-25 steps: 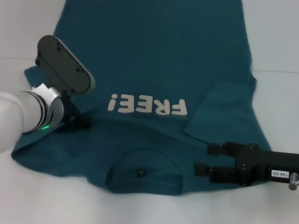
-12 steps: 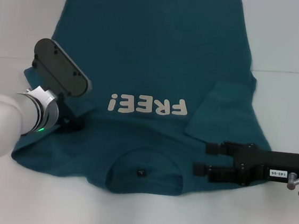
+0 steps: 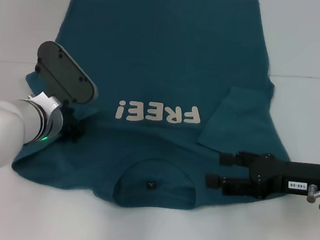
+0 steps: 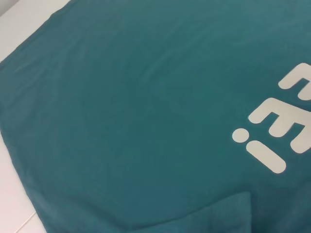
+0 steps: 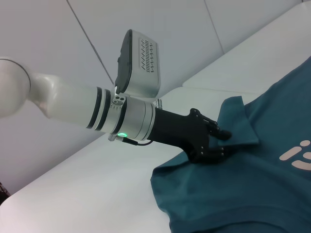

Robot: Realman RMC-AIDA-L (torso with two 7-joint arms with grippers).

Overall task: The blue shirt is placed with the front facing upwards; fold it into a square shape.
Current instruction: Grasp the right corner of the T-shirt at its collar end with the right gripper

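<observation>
1. Blue shirt (image 3: 159, 68) lies flat on the white table (image 3: 305, 43), lettering up.
2. Left gripper (image 5: 218, 141) closing on the shirt's left sleeve (image 5: 238, 121).
3. Right gripper (image 3: 216, 169) released, fingers spread just over the right shoulder area.

White "FREE!" across the chest of the blue shirt (image 3: 165, 69), upside down in the head view, between the left gripper (image 3: 74, 129) and right gripper (image 3: 216, 169). Small white label on the right gripper's black body, reads roughly "140-06". Neck tag text too small to read.
</observation>
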